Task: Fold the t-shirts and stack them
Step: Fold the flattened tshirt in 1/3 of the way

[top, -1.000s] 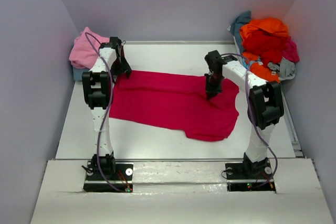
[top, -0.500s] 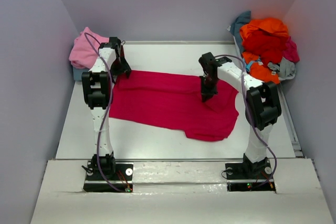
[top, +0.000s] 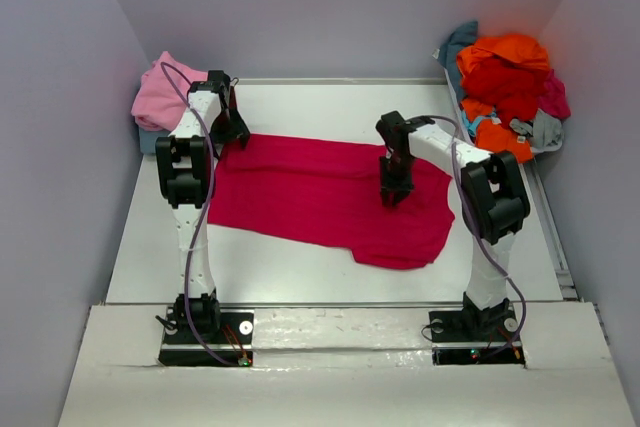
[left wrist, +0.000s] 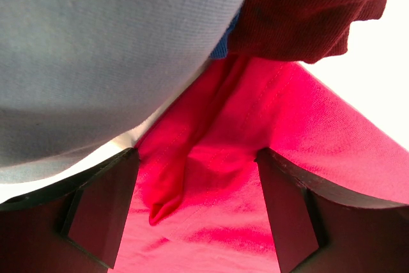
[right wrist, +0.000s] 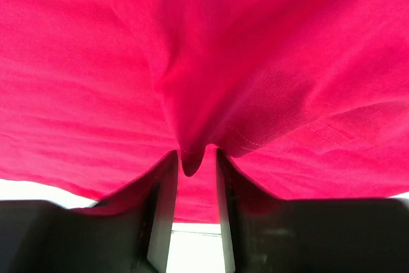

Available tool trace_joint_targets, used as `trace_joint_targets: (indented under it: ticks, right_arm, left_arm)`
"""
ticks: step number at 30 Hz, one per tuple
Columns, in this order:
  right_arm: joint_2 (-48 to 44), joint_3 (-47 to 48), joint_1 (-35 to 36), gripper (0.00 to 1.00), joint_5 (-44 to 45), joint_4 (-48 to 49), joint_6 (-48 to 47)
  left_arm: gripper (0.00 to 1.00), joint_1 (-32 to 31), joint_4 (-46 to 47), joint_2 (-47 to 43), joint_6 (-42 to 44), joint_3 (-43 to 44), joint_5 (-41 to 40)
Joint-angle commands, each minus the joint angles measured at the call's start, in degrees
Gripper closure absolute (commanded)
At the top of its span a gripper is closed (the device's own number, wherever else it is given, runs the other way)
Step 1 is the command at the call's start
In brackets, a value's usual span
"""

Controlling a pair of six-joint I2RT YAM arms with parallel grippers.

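Note:
A magenta-red t-shirt [top: 320, 197] lies spread across the middle of the white table [top: 300, 102]. My left gripper [top: 232, 130] is open, low over the shirt's back-left corner; in the left wrist view [left wrist: 195, 164] a loose fold of the shirt [left wrist: 192, 158] lies between the spread jaws. My right gripper [top: 392, 193] is opening over the shirt's right part; in the right wrist view [right wrist: 193, 158] the cloth [right wrist: 211, 62] drapes over the near-closed fingers.
A pink tee [top: 165, 92] sits on dusty-blue cloth at the back left. A heap of orange, red, teal and grey tees [top: 505, 77] fills the back-right corner. Grey-blue cloth [left wrist: 96, 49] and maroon cloth [left wrist: 307, 4] show close in the left wrist view. Walls close in on three sides.
My right gripper has moved left and slightly toward the near edge, carrying the pinched cloth inward. The left arm has not moved.

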Motion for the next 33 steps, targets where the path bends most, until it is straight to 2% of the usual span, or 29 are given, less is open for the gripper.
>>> trace_joint_targets:
  ticks: [1,4,14,19,33]
  right_arm:
    - [-2.76,-1.09,1.06,0.49,0.62,-0.19,0.2]
    - [-3.82,-0.04,1.06,0.36,1.24,-0.89,0.11]
    - [-3.56,4.36,1.06,0.35,4.31,-4.23,0.81]
    - [-7.07,2.09,1.06,0.35,8.09,-3.71,2.92]
    - [-7.78,-5.3,-0.25,0.36,13.54,-0.63,8.11]
  left_arm:
    - [0.13,1.17,0.54,1.34,0.36,-1.43,-2.58]
    - [0.13,1.17,0.45,1.43,0.36,-1.43,-2.58]
    - [0.13,1.17,0.37,1.08,0.45,-1.51,-2.49]
    - [0.13,1.17,0.54,1.08,0.36,-2.04,-2.58]
    - [0.13,1.17,0.63,0.73,0.45,-2.31,-2.32]
